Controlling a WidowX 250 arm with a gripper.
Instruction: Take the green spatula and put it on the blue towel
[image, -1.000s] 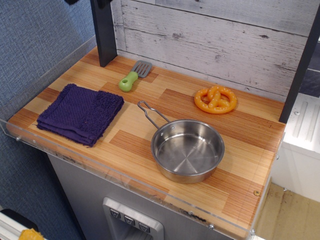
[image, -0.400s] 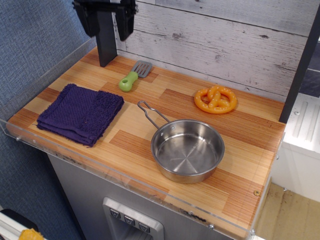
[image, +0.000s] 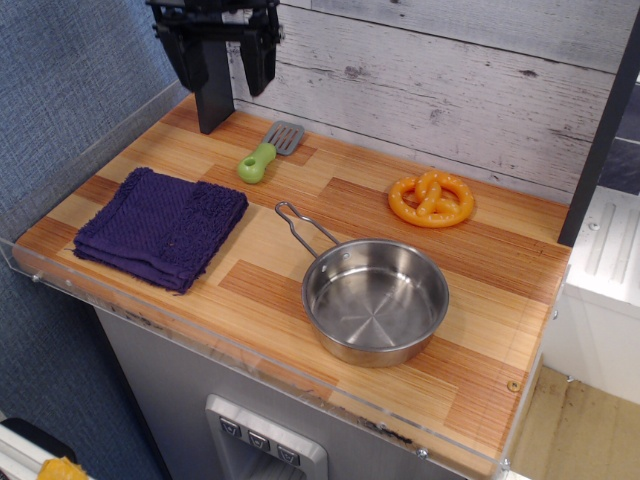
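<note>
The green spatula (image: 264, 154) lies flat on the wooden counter near the back wall, lime-green handle toward the front left, grey slotted blade toward the back right. The blue towel (image: 160, 226), a folded navy-purple cloth, lies at the counter's front left. My black gripper (image: 224, 70) hangs at the top left of the view, above and behind the spatula, apart from it. Its two fingers stand spread apart with nothing between them.
A steel pan (image: 374, 300) with a wire handle sits at the front middle. An orange toy pretzel (image: 432, 198) lies at the back right. A dark post (image: 210, 90) stands at the back left behind the gripper. A clear acrylic rim (image: 240, 350) edges the counter.
The gripper came into view from the top left and has lowered and shifted slightly right, toward the spatula. The objects on the counter have not moved.
</note>
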